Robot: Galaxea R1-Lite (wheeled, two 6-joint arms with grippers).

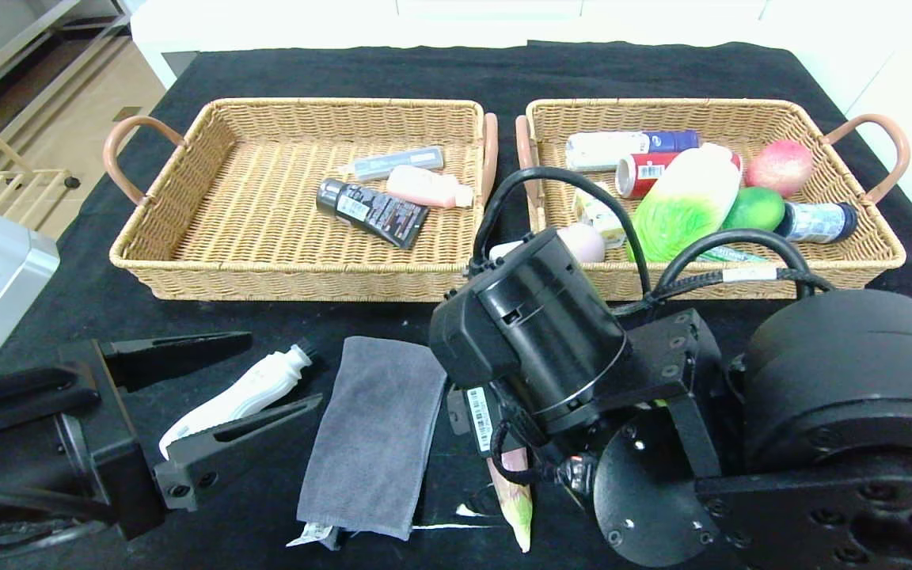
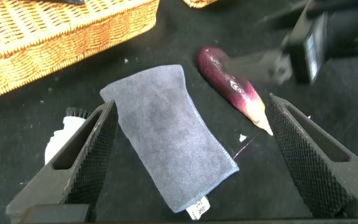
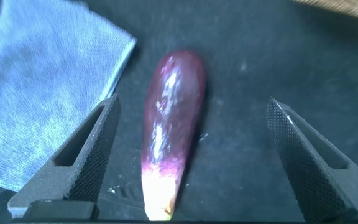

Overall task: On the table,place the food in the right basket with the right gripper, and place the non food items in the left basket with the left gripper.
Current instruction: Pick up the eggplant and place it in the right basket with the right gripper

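Observation:
A purple eggplant with a pale tip lies on the black table, right of a grey cloth. My right gripper is open and hangs over the eggplant, which lies between its fingers; in the head view my right wrist hides most of the eggplant. My left gripper is open and empty at the front left, over a white brush-tipped bottle. The left wrist view shows the cloth, the eggplant and the white bottle.
The left basket holds a dark tube, a pink bottle and a grey-blue tube. The right basket holds a cabbage, a peach, a mango, cans and bottles. A pink item lies by its front corner.

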